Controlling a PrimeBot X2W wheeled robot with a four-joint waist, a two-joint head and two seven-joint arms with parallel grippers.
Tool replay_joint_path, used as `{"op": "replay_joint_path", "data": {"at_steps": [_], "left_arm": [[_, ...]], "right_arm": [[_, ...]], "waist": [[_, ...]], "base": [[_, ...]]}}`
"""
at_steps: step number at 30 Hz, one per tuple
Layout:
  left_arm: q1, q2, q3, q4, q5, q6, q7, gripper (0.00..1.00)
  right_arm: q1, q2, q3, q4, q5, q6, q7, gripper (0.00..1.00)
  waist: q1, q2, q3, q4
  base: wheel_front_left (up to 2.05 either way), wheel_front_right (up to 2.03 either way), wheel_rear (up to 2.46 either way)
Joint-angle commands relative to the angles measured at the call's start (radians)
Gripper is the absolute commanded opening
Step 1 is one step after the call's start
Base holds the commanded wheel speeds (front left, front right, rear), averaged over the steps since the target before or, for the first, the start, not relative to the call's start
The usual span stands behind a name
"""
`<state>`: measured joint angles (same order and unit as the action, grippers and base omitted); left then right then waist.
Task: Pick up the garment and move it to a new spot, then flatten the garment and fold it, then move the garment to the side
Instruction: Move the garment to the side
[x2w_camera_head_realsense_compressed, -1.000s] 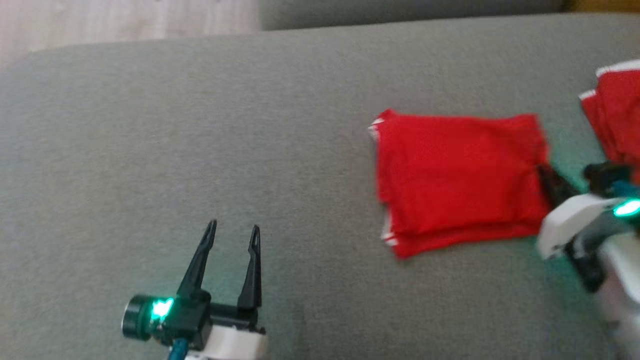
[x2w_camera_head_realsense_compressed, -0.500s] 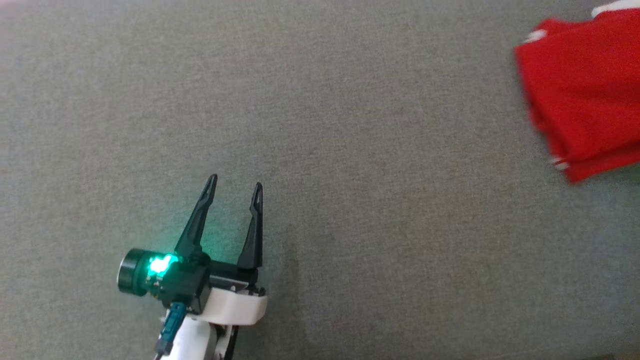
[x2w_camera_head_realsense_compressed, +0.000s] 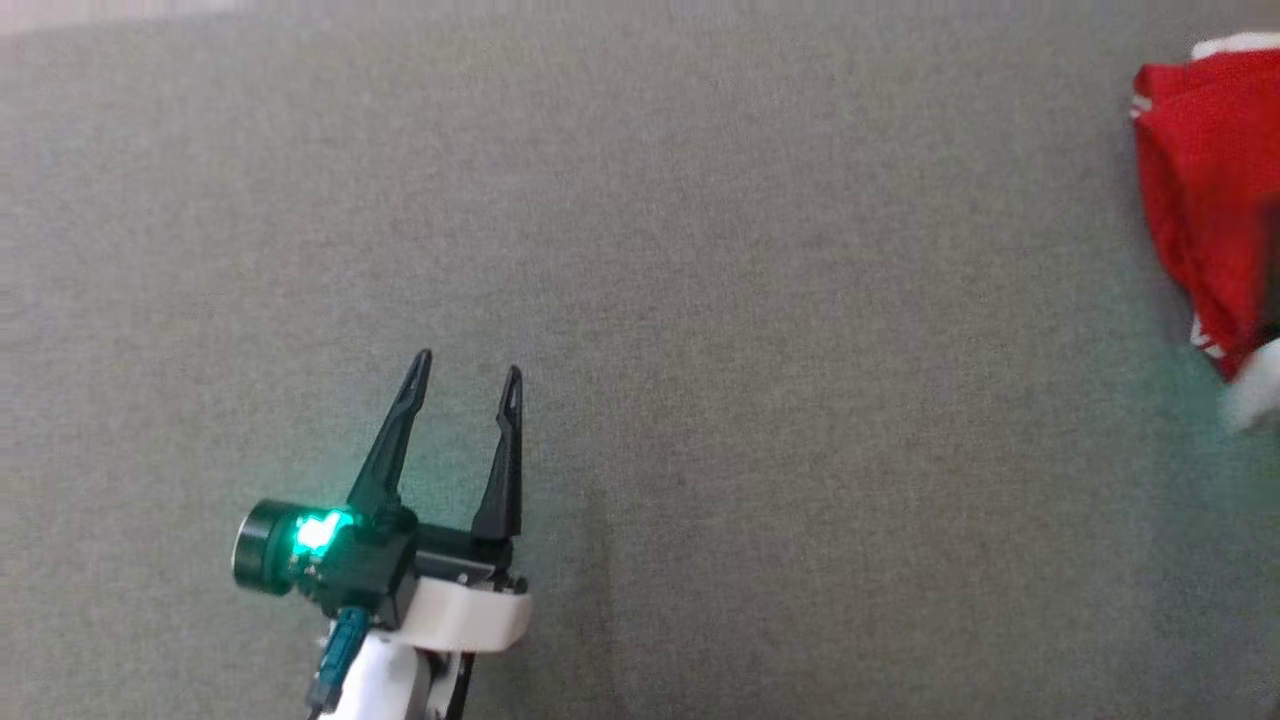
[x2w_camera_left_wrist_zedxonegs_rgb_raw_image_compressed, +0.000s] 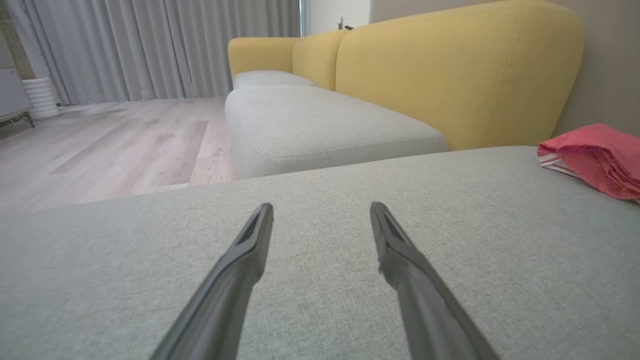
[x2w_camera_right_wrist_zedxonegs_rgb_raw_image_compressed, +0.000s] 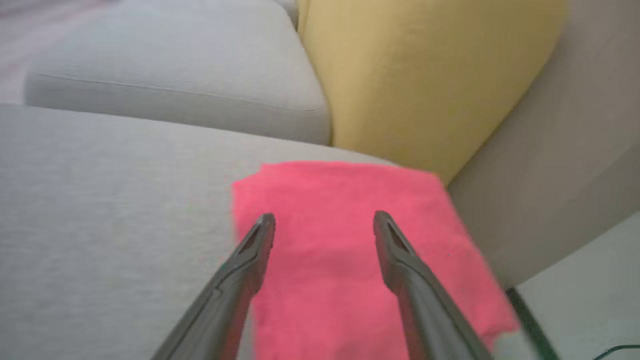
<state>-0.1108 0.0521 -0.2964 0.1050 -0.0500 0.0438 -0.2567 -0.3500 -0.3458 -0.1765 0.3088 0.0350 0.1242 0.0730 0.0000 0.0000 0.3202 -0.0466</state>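
1. The red garment (x2w_camera_right_wrist_zedxonegs_rgb_raw_image_compressed: 350, 250) lies folded into a flat oblong on the grey sofa cushion (x2w_camera_head_realsense_compressed: 700, 250). In the right wrist view its long axis seems to run along the right claw's (x2w_camera_right_wrist_zedxonegs_rgb_raw_image_compressed: 324, 216) fingers. Its far short edge points away from that claw, toward the yellow backrest (x2w_camera_right_wrist_zedxonegs_rgb_raw_image_compressed: 425, 90).
2. In the left wrist view the garment (x2w_camera_left_wrist_zedxonegs_rgb_raw_image_compressed: 595, 157) turns its white-trimmed side toward the left claw (x2w_camera_left_wrist_zedxonegs_rgb_raw_image_compressed: 321, 207).
3. A second ago the right claw was shut on the garment's near edge. Now its two fingers stand wide apart with no cloth between them.
4. The head camera has turned since then, so the garment (x2w_camera_head_realsense_compressed: 1210, 200) now sits cut off at the right border of the head view. That is a shift of the view and also of the cloth. A blurred pale part of the right arm (x2w_camera_head_realsense_compressed: 1255, 395) shows just below it.
5. The left claw (x2w_camera_head_realsense_compressed: 469, 363) is spread open and empty, as it was a second ago, low over the bare cushion.
6. The garment lies directly under and ahead of the right claw's fingertips. Whether the tips touch the cloth cannot be told.
7. From the left claw the garment lies well apart, off to its right and somewhat ahead, on the same cushion.
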Motion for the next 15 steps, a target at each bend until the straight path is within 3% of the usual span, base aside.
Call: {"op": "replay_joint_path", "data": {"at_steps": [1,8,15], "left_arm": [[0.014,-0.002,0.035,-0.027,-0.005,0.002,-0.005,1.00],[0.100,-0.002,0.073,-0.012,-0.038,0.008,-0.005,1.00],[0.185,-0.002,0.085,-0.016,-0.053,0.029,-0.005,1.00]], "right_arm": [[0.018,0.001,0.027,-0.036,0.004,0.007,-0.017,1.00],[0.135,0.184,0.272,0.097,0.102,0.007,-0.141,1.00],[0.181,0.255,0.448,0.231,0.182,0.007,-0.321,1.00]], "waist": [[0.0000,0.0000,-0.044,0.005],[0.0000,0.0000,-0.198,0.008],[0.0000,0.0000,-0.323,0.033]], "base": [[0.00,0.00,0.00],[0.00,0.00,0.00],[0.00,0.00,0.00]]}}
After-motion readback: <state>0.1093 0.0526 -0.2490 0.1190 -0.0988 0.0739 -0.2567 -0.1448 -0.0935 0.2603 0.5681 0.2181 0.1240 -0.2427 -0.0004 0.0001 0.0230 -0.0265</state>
